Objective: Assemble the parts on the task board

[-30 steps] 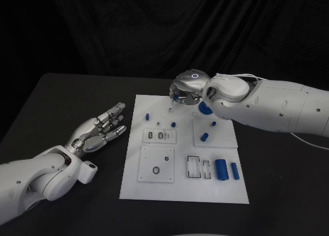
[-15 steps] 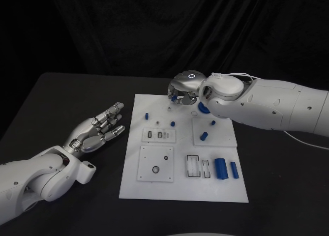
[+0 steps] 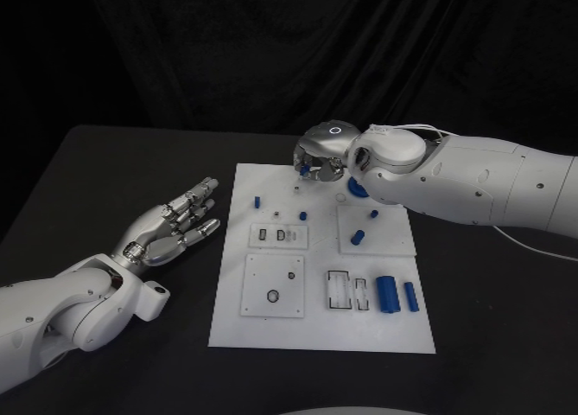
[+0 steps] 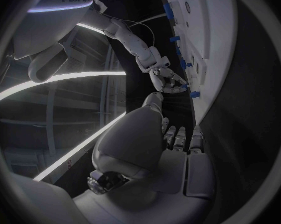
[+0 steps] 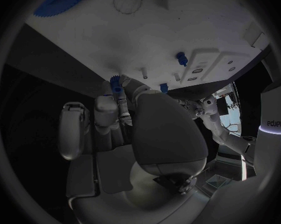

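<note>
Over the far edge of the task board (image 3: 320,333) sits the right hand (image 3: 319,161), fingers pinching a small blue part (image 5: 116,82). More blue parts (image 3: 389,296) lie on the board's near side. Left hand (image 3: 176,226) hovers spread and empty over the black table (image 3: 102,173) beside the board.

The right hand (image 3: 321,161) hangs palm down, its fingers (image 5: 118,92) curled around a small blue part (image 5: 116,83). The left hand (image 3: 176,223) is held open, fingers straight and slightly apart, holding nothing.
</note>
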